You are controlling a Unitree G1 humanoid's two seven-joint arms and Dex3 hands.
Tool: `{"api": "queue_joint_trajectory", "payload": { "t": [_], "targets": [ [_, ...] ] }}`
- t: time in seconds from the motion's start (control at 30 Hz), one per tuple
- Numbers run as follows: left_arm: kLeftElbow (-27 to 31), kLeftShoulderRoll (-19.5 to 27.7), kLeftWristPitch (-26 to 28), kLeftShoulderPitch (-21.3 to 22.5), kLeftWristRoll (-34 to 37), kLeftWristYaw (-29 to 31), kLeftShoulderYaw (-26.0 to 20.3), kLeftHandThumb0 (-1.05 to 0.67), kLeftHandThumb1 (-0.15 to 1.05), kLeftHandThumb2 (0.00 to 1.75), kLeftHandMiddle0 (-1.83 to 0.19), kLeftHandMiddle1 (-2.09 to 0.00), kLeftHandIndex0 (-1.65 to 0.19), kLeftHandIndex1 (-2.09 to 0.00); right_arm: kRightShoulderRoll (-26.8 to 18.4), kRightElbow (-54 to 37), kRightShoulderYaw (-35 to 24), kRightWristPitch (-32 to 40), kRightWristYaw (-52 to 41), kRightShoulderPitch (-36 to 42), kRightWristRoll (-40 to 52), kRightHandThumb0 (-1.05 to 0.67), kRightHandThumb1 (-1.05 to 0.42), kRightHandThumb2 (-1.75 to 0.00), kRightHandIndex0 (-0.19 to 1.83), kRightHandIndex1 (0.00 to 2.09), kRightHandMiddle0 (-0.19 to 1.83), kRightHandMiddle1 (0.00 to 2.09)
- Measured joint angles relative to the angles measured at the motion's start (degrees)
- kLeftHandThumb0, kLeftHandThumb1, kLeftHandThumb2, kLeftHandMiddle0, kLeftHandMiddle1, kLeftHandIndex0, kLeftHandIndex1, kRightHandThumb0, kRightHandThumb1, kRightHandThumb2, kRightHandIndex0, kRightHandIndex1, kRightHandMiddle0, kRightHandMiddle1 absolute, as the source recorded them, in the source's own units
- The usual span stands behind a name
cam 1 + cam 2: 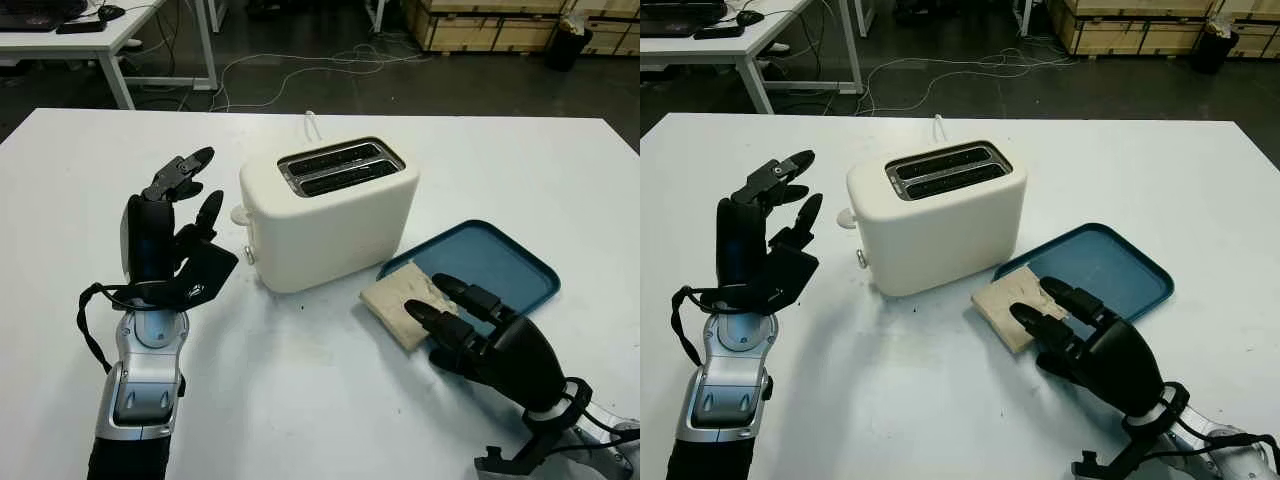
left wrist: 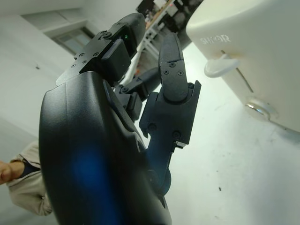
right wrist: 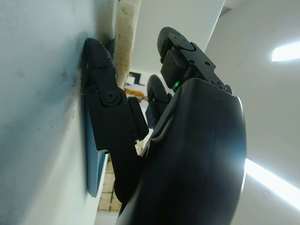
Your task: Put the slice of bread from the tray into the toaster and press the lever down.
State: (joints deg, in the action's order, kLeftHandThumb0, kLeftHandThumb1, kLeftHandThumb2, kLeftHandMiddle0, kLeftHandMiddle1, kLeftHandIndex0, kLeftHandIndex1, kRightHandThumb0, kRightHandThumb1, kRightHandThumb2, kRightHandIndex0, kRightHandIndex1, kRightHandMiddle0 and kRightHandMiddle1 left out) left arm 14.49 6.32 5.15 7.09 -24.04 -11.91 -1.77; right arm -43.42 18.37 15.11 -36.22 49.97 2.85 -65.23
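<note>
White table (image 1: 300,400), cables on the dark floor beyond its far edge. From the head, a cream toaster (image 1: 335,215) stands mid-table, both slots empty, its lever (image 1: 240,214) up on the left end. The bread slice (image 1: 405,300) lies half off the blue tray's (image 1: 500,265) near-left corner. Right hand (image 1: 480,335) reaches onto the slice, fingers apart, not clamped. Left hand (image 1: 170,240) is raised beside the lever, open.

Left wrist: lever (image 2: 220,65) close by, untouched.

Right wrist: a finger (image 3: 105,93) against the slice's edge (image 3: 125,37).
</note>
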Motion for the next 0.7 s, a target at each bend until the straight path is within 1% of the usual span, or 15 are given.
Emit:
{"api": "queue_joint_trajectory", "payload": {
  "t": [0.03, 0.27, 0.37, 0.47, 0.6, 0.7],
  "targets": [
    [0.04, 0.0, 0.0, 0.03, 0.01, -0.12, -0.02, -0.36, 0.92, 0.43, -0.5, -0.81, -0.68, -0.12, -0.23, -0.38, 0.2, 0.3, -0.02, 0.03, -0.01, -0.31, -0.87, -0.02, 0.39, 0.0, 0.46, 0.0],
    [0.15, 0.0, -0.02, 0.14, 0.03, -0.31, -0.05, -0.36, 0.92, 0.42, -0.5, -0.81, -0.68, -0.11, -1.39, -6.44, 0.02, 2.93, -5.43, 1.81, 1.08, -0.37, -0.81, 0.0, 0.36, 0.0, 0.44, 0.0],
    [0.24, -0.01, -0.02, 0.17, 0.22, -0.3, -0.05, -0.36, 0.92, 0.42, -0.5, -0.81, -0.67, -0.11, -1.4, -9.86, -0.99, 4.95, -9.91, 3.26, 1.88, -0.39, -0.8, 0.0, 0.32, 0.0, 0.41, 0.0],
    [0.38, -0.01, -0.02, 0.19, 0.25, -0.3, -0.03, -0.35, 0.92, 0.41, -0.5, -0.81, -0.67, -0.11, -1.38, -13.71, -2.12, 7.38, -14.17, 4.72, 3.06, -0.48, -0.75, 0.0, 0.31, 0.0, 0.39, 0.0],
    [0.72, -0.03, -0.01, 0.19, 0.22, -0.3, 0.01, -0.35, 0.92, 0.41, -0.49, -0.8, -0.67, -0.1, -0.13, -17.96, -3.16, 10.78, -19.0, 5.89, 3.66, -0.57, -0.71, 0.0, 0.31, 0.0, 0.4, 0.01],
    [1.09, -0.04, 0.19, 0.19, -0.15, -0.3, 0.16, -0.34, 0.92, 0.41, -0.5, -0.79, -0.68, -0.1, 1.28, -20.41, -3.29, 13.07, -22.82, 6.65, 3.74, -0.59, -0.72, -0.01, 0.29, 0.0, 0.39, 0.0]
  ]
}}
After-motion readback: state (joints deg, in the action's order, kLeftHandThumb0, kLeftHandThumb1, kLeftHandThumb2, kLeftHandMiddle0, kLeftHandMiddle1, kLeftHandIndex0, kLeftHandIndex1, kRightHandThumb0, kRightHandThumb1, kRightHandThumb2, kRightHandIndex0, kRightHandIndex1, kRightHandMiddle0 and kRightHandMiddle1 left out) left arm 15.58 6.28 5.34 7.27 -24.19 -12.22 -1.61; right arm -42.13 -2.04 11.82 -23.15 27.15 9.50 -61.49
